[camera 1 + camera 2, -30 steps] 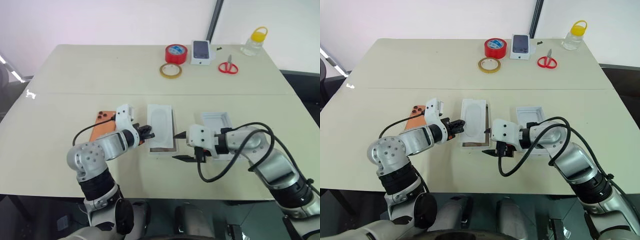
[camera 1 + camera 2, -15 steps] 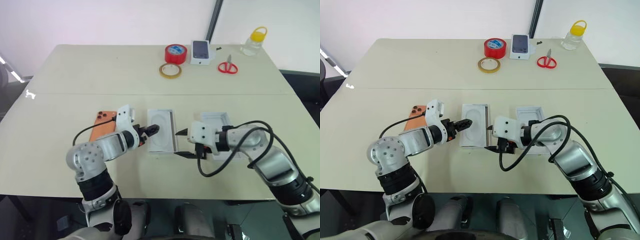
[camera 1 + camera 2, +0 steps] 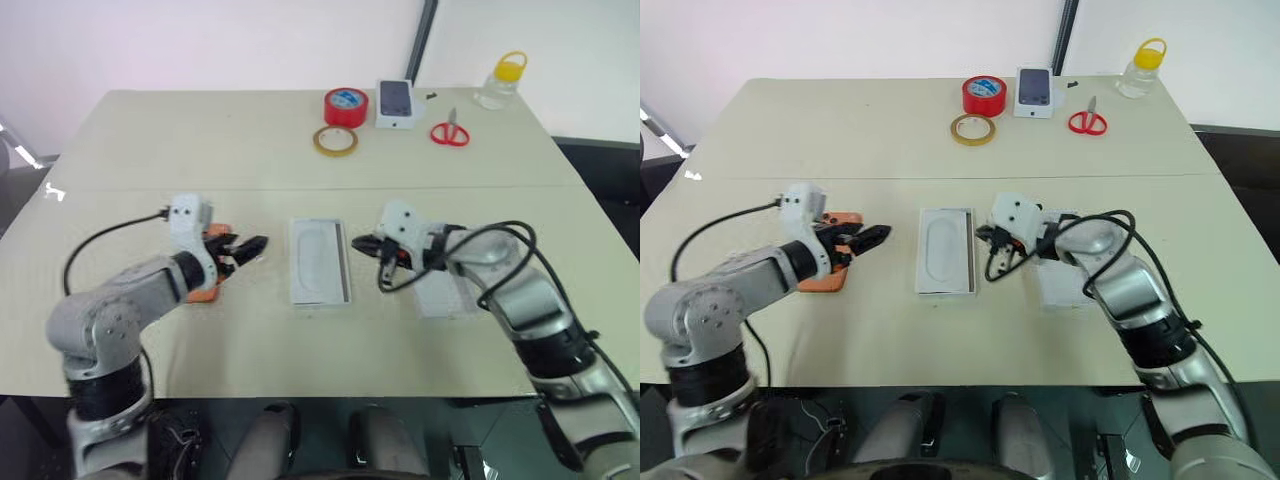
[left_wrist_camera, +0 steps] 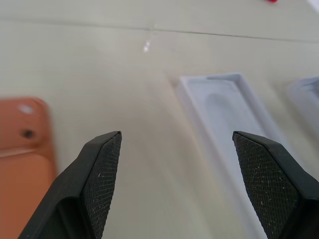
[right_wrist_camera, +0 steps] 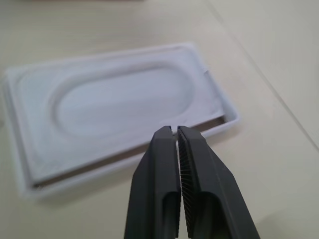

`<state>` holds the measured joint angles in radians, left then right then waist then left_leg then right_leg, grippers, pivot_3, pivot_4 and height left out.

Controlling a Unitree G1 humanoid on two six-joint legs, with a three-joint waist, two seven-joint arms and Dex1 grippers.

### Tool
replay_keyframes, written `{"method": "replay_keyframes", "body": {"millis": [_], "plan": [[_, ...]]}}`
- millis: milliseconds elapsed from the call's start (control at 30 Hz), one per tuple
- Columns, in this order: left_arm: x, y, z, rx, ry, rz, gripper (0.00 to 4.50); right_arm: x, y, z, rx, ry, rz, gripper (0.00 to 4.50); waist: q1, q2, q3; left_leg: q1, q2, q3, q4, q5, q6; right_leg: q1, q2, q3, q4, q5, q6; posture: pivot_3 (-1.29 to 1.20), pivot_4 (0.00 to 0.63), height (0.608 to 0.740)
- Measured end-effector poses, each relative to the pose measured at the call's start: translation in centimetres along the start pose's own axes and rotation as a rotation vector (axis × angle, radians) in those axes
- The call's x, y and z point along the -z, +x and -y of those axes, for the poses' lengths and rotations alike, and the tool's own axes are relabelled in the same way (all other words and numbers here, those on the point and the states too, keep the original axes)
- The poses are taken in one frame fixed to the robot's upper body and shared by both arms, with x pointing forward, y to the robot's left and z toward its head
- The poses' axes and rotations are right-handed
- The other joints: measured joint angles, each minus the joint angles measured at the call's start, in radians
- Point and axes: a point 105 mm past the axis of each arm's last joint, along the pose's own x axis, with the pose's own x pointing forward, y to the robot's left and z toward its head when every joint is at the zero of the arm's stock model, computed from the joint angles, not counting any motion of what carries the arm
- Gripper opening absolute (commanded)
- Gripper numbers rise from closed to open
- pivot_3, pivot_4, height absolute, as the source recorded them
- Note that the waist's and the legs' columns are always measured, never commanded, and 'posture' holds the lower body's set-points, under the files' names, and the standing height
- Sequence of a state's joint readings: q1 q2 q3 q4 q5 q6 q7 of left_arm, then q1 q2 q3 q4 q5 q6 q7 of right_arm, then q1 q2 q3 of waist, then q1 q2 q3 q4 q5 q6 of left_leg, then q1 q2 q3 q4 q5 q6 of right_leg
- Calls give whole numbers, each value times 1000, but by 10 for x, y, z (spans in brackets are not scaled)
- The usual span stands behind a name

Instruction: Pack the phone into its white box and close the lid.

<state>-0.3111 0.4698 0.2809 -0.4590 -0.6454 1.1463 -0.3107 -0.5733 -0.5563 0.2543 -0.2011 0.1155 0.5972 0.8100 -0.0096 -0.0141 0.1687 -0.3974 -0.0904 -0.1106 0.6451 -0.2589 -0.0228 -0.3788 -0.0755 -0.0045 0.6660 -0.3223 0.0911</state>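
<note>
You are looking down on a wide beige table (image 3: 120,140) made of two tops, a seam crossing it from side to side, with a pale wall behind and a dark post rising past the far edge.

The box (image 3: 320,262) is lying at the middle near you, a white insert with a rounded recess sitting in it. The lid (image 3: 444,292) is lying to its right, partly behind the right arm. The phone (image 3: 830,270) is lying back up, well to the left of the box, partly under the left gripper (image 3: 248,248), whose fingers are standing wide apart and empty. The right gripper (image 3: 364,243) is hovering just beside the box's right edge, fingers pressed together on nothing.

Along the far edge are sitting a red tape roll (image 3: 345,106), a tan tape ring (image 3: 335,141), a small box picturing a dark phone (image 3: 396,103), red scissors (image 3: 450,132) and a yellow-capped jar (image 3: 500,82). No writing is showing clearly enough to read.
</note>
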Motion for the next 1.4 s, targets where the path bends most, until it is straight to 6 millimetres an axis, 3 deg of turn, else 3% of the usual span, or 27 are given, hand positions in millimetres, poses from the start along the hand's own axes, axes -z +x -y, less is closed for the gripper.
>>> {"method": "replay_keyframes", "body": {"millis": [167,300,533,667,833,1167,1400], "plan": [[3,-12,0,106,228,65,3770,-13,30,-2,49,57,3,28,-2,0,0,0,0,0,0,0,0,-1,-1,0,-1,0,-1,0,150,740],[5,-21,-2,163,333,83,3770,-4,56,-10,60,78,-68,28,-2,1,0,-2,0,0,-1,0,0,-7,-1,0,0,0,-1,0,150,740],[44,-42,2,298,367,-57,3770,12,77,-5,98,109,-171,28,-8,2,1,-10,0,0,0,1,0,-13,-1,0,3,1,-1,0,150,740],[48,-44,9,332,375,-60,3770,12,86,-8,97,103,-193,28,-8,2,1,-10,0,0,0,1,0,-13,0,0,4,1,-2,0,150,740],[49,-42,13,325,381,-46,3770,15,84,-1,133,73,-224,28,-8,2,0,-10,0,0,0,1,0,-14,0,0,4,1,-2,0,150,740],[54,-37,17,313,357,-40,3770,25,59,9,166,-53,-303,28,-7,2,0,-10,0,0,0,0,0,-13,0,0,4,1,-2,0,150,740],[50,-34,17,305,364,-25,3770,0,57,-11,67,-66,-210,28,-7,2,0,-10,0,0,0,0,0,-13,0,1,4,1,-2,0,150,740]]}}
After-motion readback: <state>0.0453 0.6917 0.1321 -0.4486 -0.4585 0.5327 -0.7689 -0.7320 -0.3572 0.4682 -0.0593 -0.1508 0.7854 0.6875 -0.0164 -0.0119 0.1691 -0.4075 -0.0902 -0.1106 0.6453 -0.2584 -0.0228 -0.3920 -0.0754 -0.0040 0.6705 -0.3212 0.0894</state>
